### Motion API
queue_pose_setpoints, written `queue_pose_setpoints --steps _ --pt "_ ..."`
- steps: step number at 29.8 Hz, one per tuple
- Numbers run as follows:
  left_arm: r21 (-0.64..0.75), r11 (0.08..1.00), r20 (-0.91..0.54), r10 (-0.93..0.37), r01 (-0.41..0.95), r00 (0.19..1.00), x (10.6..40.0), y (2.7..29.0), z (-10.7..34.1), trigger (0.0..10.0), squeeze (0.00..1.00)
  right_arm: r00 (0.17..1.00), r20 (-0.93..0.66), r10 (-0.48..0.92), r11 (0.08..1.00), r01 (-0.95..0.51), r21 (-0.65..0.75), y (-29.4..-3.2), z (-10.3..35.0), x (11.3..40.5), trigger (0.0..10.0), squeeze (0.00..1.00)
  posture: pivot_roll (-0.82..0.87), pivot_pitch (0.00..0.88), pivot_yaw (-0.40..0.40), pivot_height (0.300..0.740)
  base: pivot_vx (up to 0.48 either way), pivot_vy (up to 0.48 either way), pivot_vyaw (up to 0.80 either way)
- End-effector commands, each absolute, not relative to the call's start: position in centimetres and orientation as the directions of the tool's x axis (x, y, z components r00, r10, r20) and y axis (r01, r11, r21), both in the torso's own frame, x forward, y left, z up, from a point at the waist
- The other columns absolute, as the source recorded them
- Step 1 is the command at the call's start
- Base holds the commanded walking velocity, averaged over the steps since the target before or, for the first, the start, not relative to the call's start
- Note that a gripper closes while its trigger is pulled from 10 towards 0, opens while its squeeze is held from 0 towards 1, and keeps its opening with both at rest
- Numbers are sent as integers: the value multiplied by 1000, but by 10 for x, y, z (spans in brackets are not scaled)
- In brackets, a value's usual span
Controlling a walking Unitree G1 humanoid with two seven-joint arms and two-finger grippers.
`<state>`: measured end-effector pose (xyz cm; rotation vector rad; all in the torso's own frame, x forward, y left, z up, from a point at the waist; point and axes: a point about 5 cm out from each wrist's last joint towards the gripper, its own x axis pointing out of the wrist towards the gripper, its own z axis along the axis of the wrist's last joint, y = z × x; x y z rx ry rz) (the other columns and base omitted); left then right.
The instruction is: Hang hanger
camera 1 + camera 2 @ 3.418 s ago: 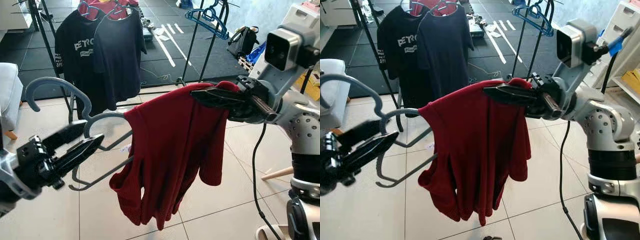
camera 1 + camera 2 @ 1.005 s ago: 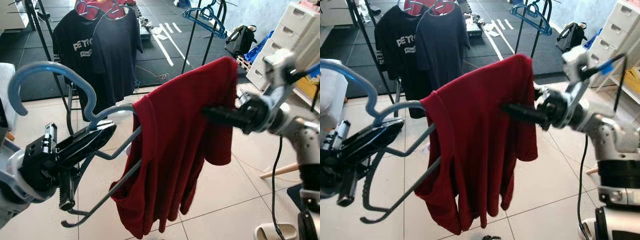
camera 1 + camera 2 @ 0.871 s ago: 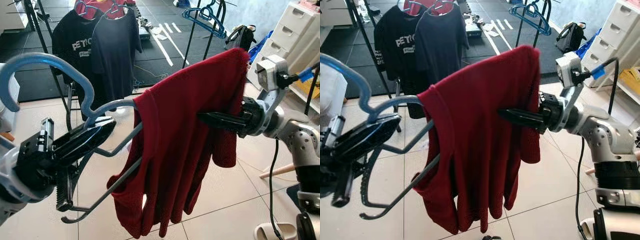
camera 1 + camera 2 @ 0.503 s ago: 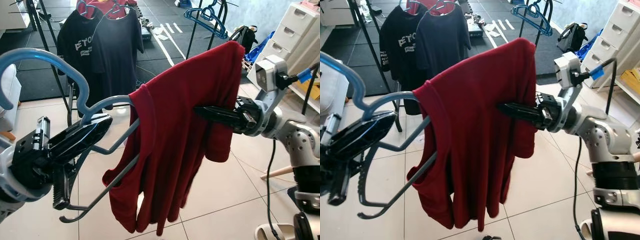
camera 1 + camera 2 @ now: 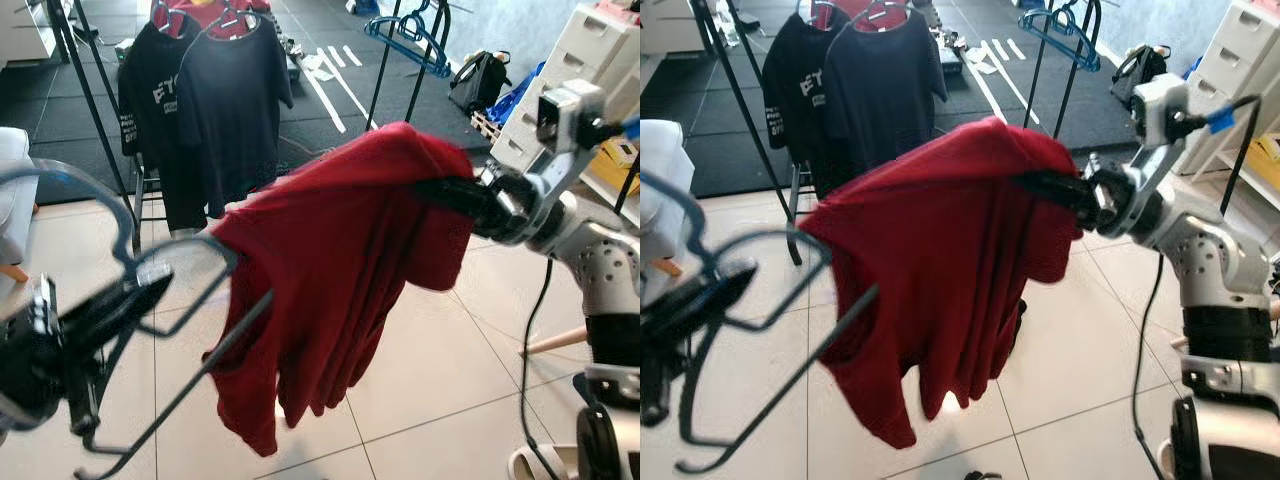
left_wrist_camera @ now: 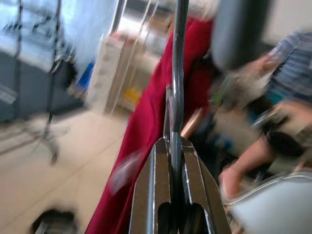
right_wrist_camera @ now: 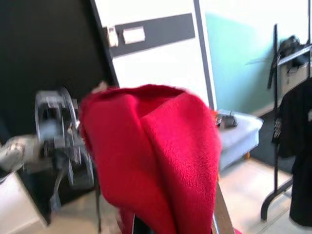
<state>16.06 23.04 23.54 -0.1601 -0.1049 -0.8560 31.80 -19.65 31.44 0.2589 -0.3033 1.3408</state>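
- The red shirt [image 5: 330, 270] fills the centre of the head views. It still hangs steeply from a high point at the upper right. Its hem drops to the lower centre.
- The clothes rack [image 5: 95, 95] with dark T-shirts [image 5: 205, 100] stands in the upper left background, well apart from the robot. The rack's other end, with blue hangers [image 5: 410, 40], is at the upper centre.
- The grey hanger [image 5: 170, 290] is at the lower left and looks blurred, so it is moving. Its hook now sits lower in the frame than before, and its right shoulder is out of the shirt's collar.
- The left gripper [image 5: 110, 305] at the lower left is clamped narrowly on the hanger; the left wrist view shows the bar pinched between its fingers [image 6: 156, 195].
- The right gripper [image 5: 455, 190] at the right centre pinches the shirt's far shoulder; it stands nearer the shirt's top edge than a moment ago.
- My judgement: the shirt is being taken off the hanger, and the carry to the rack still remains.
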Motion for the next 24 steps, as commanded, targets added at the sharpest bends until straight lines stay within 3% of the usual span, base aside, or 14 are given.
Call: queue_pose_setpoints --steps 1,5,7,9,10,11,12,14,17,18,20,21,23,24 --pt "-98 652 39 -752 752 658 161 231 220 0 0 204 413 888 227 -974 -7 -202 324 318 0 0 -15 147 -80 740 0 0 0" --pt "-113 678 -76 -735 726 674 159 235 200 0 0 237 420 876 260 -966 2 -203 324 322 0 0 -14 146 -80 740 0 0 0" --pt "-138 717 -170 -697 684 696 156 242 180 0 0 334 396 855 351 -936 31 -205 317 332 0 0 -14 149 -77 740 0 0 0" --pt "-138 717 -170 -697 684 696 156 242 180 0 0 334 396 855 351 -936 31 -205 317 332 0 0 -14 149 -77 740 0 0 0" --pt "-137 753 -222 -657 644 720 156 248 169 118 0 419 331 845 432 -901 39 -204 306 341 0 0 -14 149 -75 740 0 0 0" --pt "-137 753 -222 -657 644 720 156 248 169 118 0 419 331 845 432 -901 39 -204 306 341 0 0 -14 149 -75 740 0 0 0" --pt "-114 912 -288 -410 394 865 168 267 133 10000 0 632 117 766 619 -774 131 -199 245 358 10000 0 -6 151 -74 740 0 0 0" --pt "-114 912 -288 -410 394 865 168 267 133 10000 0 632 117 766 619 -774 131 -199 245 358 10000 0 -6 151 -74 740 0 0 0" --pt "-106 961 -305 -278 257 911 174 273 117 10000 0 692 31 721 677 -713 180 -198 215 360 10000 0 -3 153 -75 740 0 0 0" --pt "-98 992 -326 -106 78 939 174 275 94 10000 0 755 -96 649 751 -616 236 -197 169 355 10000 0 14 157 -75 740 0 0 0" --pt "-98 992 -326 -106 78 939 174 275 94 10000 0 755 -96 649 751 -616 236 -197 169 355 10000 0 14 157 -75 740 0 0 0" --pt "-102 987 -357 82 -126 930 167 273 70 10000 0 777 -226 588 806 -538 245 -195 121 339 10000 0 15 157 -76 740 0 0 769" --pt "-102 987 -357 82 -126 930 167 273 70 10000 0 777 -226 588 806 -538 245 -195 121 339 10000 0 15 157 -76 740 0 0 769" --pt "-120 959 -383 195 -258 903 156 267 49 10000 0 785 -316 532 846 -479 235 -196 87 322 10000 0 33 155 -83 740 0 0 763"
